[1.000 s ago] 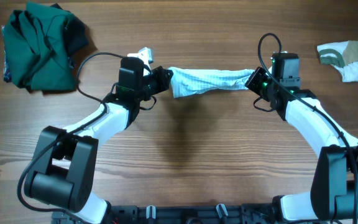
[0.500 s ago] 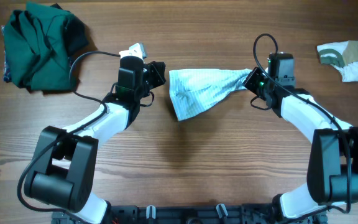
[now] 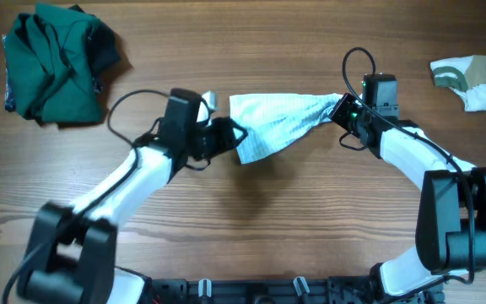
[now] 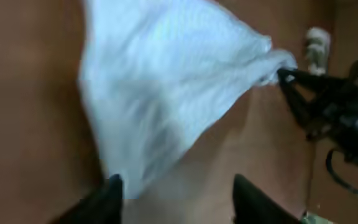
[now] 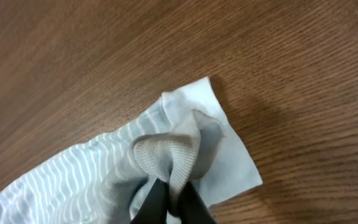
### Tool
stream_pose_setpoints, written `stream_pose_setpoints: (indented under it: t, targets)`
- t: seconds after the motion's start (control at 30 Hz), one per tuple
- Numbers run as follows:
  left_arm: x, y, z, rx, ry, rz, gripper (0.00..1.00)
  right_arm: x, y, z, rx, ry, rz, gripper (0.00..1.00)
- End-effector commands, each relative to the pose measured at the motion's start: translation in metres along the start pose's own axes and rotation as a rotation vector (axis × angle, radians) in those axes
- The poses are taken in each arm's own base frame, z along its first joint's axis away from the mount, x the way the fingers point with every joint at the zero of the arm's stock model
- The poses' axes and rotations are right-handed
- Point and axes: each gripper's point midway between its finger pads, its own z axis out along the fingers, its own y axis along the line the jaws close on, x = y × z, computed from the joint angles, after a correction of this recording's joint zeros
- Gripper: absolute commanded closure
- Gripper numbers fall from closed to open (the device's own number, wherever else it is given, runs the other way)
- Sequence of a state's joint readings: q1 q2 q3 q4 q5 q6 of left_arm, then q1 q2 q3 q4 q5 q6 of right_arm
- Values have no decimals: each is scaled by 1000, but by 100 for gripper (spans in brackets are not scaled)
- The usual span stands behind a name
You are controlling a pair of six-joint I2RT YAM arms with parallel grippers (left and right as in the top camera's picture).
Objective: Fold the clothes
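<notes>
striped garment (image 3: 272, 127) corner pinched in right gripper (image 5: 173, 191); left gripper (image 4: 178, 186) spread beside its lower edge

- Overhead view: bright, even light from above. The tabletop (image 3: 251, 219) shows crisp grain and no glare, with a faint soft shadow just below the striped garment (image 3: 272, 122).
- The left arm (image 3: 133, 173) is slightly smeared in that view.
- Left wrist view: heavy motion blur. The stripes wash into pale blue-white, the left tool (image 4: 179, 190) is two dark smudges, and the wood looks reddish.
- Right wrist view: sharp focus, with a soft shadow right of the cloth's edge.
</notes>
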State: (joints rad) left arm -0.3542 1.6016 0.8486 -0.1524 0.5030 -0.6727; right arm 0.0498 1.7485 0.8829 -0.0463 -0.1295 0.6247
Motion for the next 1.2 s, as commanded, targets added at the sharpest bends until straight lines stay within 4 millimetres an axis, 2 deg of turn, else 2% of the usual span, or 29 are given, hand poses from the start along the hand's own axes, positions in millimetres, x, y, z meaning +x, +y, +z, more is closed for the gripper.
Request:
stream_pose_setpoints:
  t: [0.0,0.07,0.17,0.3,0.47,0.6,0.77,0.97,1.17]
  targets:
    - [7,8,-31,-95,-18,-29,32,4,-3,3,10,7,2,96]
    - [25,12,-30,-123,40,-81,27,3,-2,3,9,6,2,96]
    - [37,9,-17,-134,71,-98,22,3,-2,3,9,6,3,96]
    - [40,2,1,-114,76,-132,22,6,-2,3,5,19,3,96]
    - [56,16,22,-164,133,-183,22,7,-3,3,8,23,3,96]
    - [50,27,26,-205,98,-175,23,8,-3,3,10,26,4,96]
    - [42,25,40,-169,76,-156,23,8,-3,3,11,28,4,96]
    - [44,30,51,-162,93,-160,25,9,-3,3,8,30,4,96]
    - [38,23,53,-133,74,-123,35,10,-1,3,-4,40,4,96]
